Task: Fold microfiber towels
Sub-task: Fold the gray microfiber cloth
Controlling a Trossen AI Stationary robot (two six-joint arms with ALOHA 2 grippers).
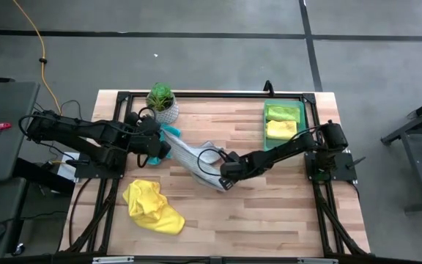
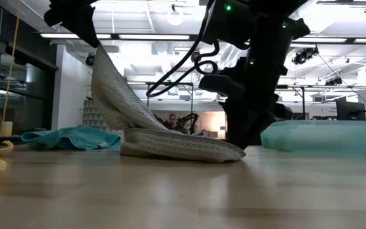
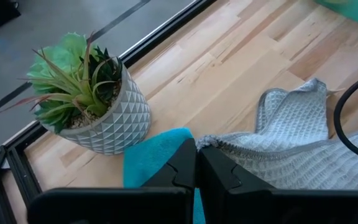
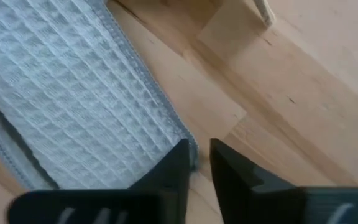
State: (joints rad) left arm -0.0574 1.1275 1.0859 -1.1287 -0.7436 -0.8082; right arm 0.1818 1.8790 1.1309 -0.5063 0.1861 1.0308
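The grey-white towel (image 1: 196, 163) lies near the middle of the wooden counter (image 1: 269, 213), stretched between the 2 arms. The left hand (image 3: 196, 163) has its fingers pressed together on 1 corner of this towel and holds that corner lifted off the counter, so in the low view the cloth rises steeply from a flatter, doubled part resting on the wood. The right hand (image 4: 199, 163) sits low at the opposite edge of the same towel, its fingers nearly together with only a thin gap, the towel's hem lying right at that gap; I cannot tell whether the cloth is actually pinched.

The teal towel (image 1: 171, 134) lies bunched on the counter under and just behind the left hand, beside the small plant in its white patterned pot (image 3: 107, 121) at the back edge. A crumpled yellow towel (image 1: 152, 207) lies near the front left of the counter, well apart from both hands. In the translucent green tray (image 1: 268, 139) at the back right rest a folded lime green towel (image 1: 284, 113) and a folded yellow towel (image 1: 281, 129), side by side.
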